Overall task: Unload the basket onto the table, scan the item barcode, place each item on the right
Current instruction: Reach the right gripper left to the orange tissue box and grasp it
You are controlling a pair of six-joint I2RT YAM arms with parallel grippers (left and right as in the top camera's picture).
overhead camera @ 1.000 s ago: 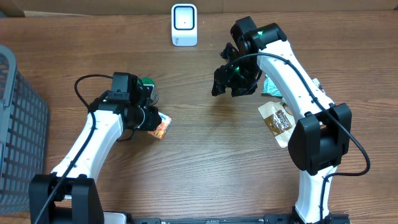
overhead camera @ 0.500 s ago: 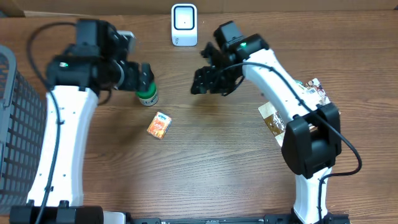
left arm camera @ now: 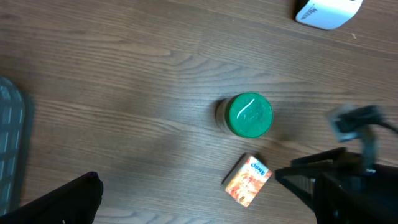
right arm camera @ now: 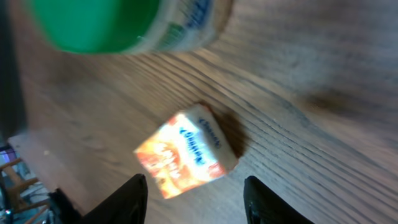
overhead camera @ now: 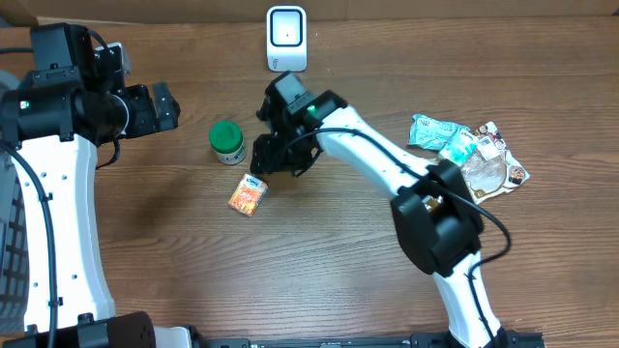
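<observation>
Both arms hover: right arm reaches left, right gripper part-spread just above the box; left gripper gapes wide, far left, empty.

Looked like a mock shop checkout rigged on a lab bench. Suggested by a white barcode scanner at the far edge of a wood-grain table, a grey slatted basket, a small orange box, a green-lidded jar, snack packets, plus a white left arm and right arm.
</observation>
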